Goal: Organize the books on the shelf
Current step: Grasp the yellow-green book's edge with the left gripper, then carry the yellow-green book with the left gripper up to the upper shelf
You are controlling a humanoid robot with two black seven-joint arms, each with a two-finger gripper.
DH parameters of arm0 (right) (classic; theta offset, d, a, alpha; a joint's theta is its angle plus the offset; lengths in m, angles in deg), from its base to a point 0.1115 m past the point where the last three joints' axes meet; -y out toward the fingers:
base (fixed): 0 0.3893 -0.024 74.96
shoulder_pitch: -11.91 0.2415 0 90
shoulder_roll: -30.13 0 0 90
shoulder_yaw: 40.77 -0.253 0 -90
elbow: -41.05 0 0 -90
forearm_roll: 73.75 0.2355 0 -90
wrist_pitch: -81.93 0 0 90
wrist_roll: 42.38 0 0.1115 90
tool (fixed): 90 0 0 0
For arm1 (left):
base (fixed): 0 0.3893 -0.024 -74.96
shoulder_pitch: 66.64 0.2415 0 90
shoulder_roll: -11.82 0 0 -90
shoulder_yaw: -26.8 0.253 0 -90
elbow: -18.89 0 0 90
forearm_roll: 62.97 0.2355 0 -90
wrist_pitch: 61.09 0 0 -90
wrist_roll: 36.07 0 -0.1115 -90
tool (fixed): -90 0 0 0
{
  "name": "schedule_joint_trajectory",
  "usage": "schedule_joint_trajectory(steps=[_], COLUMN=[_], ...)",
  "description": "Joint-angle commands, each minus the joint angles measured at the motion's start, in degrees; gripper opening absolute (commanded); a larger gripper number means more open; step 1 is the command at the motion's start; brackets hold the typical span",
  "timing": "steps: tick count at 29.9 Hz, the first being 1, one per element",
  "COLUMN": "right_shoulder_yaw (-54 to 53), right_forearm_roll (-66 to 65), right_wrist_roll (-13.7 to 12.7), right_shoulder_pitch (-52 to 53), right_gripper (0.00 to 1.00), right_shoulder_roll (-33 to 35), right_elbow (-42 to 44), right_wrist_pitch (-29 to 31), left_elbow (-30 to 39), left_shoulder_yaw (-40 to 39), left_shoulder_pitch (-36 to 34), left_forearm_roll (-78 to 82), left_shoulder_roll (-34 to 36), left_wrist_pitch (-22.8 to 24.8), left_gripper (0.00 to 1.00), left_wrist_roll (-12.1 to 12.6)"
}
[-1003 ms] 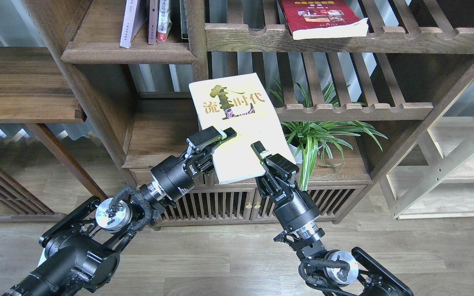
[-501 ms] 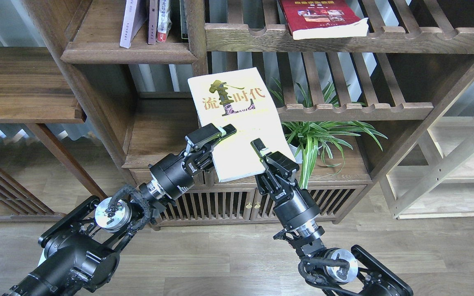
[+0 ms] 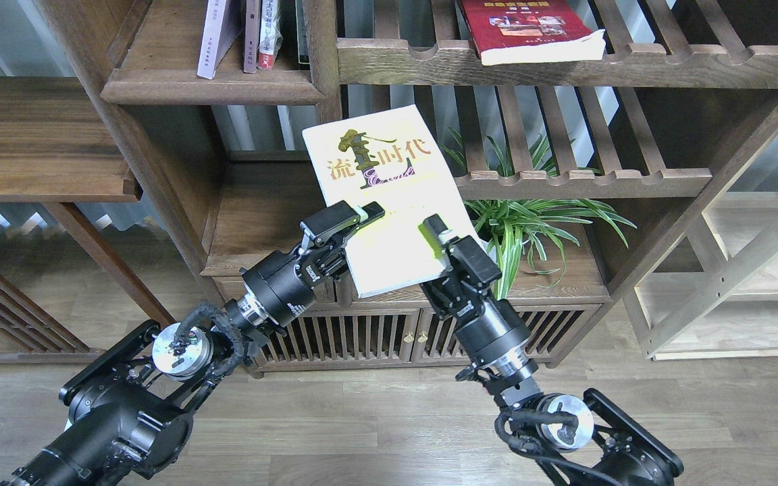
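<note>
Head view, near to far. Two black arms rising from the bottom corners, converging at centre. Left gripper [image 3: 355, 219] angled up to the right, jaws clamped on the left edge of the yellow book [image 3: 389, 196], upper finger [image 3: 370, 210] lying across the cover. Right gripper [image 3: 444, 239] tilted up to the left, jaws open at the book's lower right edge. White lettering on both wrists, too small to read. Book held in the air, tilted, cover up, in front of the cabinet [image 3: 335, 337] and plant [image 3: 531, 229]; cover printed "流", "时代", with a golfer figure. Farther up: lavender book [image 3: 213, 40] leaning on the shelf [image 3: 213, 88] beside thin books [image 3: 261, 34]; red book [image 3: 531, 30] flat on the slatted rack [image 3: 564, 64].
</note>
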Motion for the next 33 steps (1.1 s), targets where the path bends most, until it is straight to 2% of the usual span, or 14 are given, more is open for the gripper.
schedule_joint_trajectory(steps=[1,4,9,15,20,28,33], right_shoulder_yaw=[-2.38,-4.66,-8.44,-11.26,-11.53,-11.18,-10.56], right_forearm_roll=[-0.20,-0.29,-0.55,-0.64,-0.81,-1.25,-3.45], right_wrist_roll=[0.02,0.11,0.11,0.11,0.11,0.11,0.11], right_shoulder_pitch=[-0.01,-0.01,0.08,0.25,1.39,4.38,5.35], right_gripper=[0.81,0.83,0.94,0.94,0.95,0.95,0.95], right_shoulder_roll=[0.16,0.34,2.09,2.62,4.20,5.00,4.82], right_elbow=[0.98,2.38,8.36,11.79,18.81,21.11,21.90], right_wrist_pitch=[0.02,0.02,0.02,0.02,0.02,0.02,0.02], left_elbow=[-0.01,0.25,2.27,9.03,15.89,29.15,36.10], left_shoulder_yaw=[0.04,0.21,0.04,0.48,-1.02,-8.13,-16.38], left_shoulder_pitch=[0.08,-0.01,-0.18,1.04,2.54,6.67,8.96], left_forearm_roll=[0.52,0.96,3.51,8.59,13.52,24.07,32.24], left_shoulder_roll=[1.01,1.80,3.55,8.91,13.48,20.87,22.54], left_wrist_pitch=[-0.04,-0.04,-0.04,-0.04,-0.04,-0.04,-0.04], left_gripper=[0.00,0.01,0.01,0.01,0.01,0.02,0.02], left_wrist_roll=[-0.10,-0.10,-0.18,-0.27,-0.71,-1.68,-1.59])
